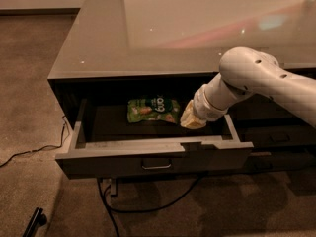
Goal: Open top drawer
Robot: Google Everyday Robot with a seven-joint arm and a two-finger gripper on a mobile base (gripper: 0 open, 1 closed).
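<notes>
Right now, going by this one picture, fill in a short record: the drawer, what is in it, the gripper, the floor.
top drawer: pulled out, open
handle: centre of the drawer front, nothing touching it
inside: green snack bag, lying flat towards the back
gripper: reaching into the drawer's right part, right of the bag
floor: dark cable running below the drawer

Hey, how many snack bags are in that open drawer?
1: a green bag lying in the top drawer, centre-back, just left of the gripper. The arm may hide others at the right.
</notes>
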